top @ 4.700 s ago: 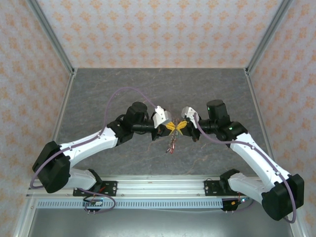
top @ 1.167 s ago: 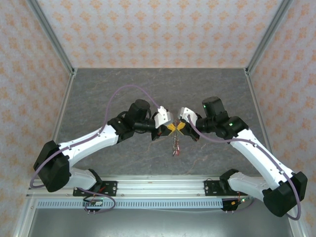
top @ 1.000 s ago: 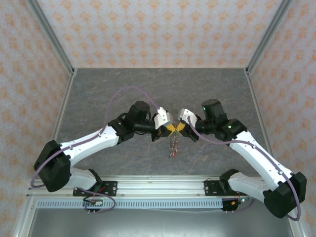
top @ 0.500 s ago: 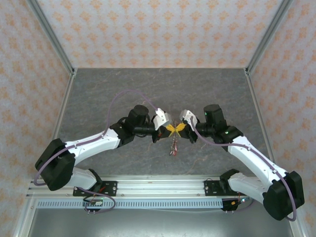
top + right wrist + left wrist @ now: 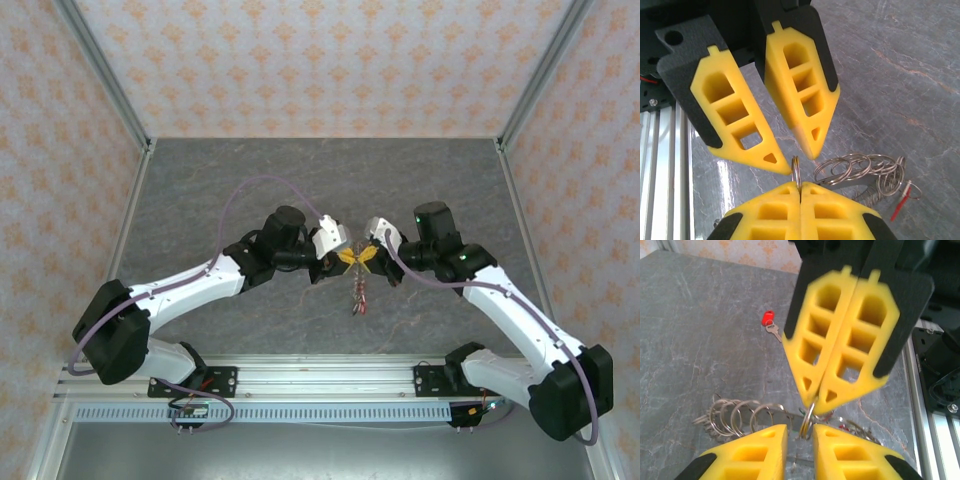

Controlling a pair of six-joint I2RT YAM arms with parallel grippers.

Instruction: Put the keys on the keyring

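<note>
The right gripper [image 5: 800, 187] was closed tight, its two yellow fingers pressed flat together on a thin metal loop of the keyring [image 5: 860, 171]. The loop stood on edge, poking up out of the seam between the fingertips at the lower centre of the right wrist view. The left gripper [image 5: 796, 160] faced it from the upper left of that frame. Its jaws were parted a little and the tips sat on either side of the same loop; whether either tip touched the loop could not be told.

The rest of the keyring, a bunch of linked wire rings, trailed off to the right of the pinched loop in the right wrist view. A thin red piece [image 5: 900, 206] showed at its far end, too slight to identify.

In the top view the two grippers met tip to tip at the centre of the frame, above the grey bench [image 5: 250, 180], and the bunch dangled just below them.

In the upper left of the left wrist view, one red-headed key [image 5: 769, 320] lay flat on the bench, well apart from the rings.
</note>
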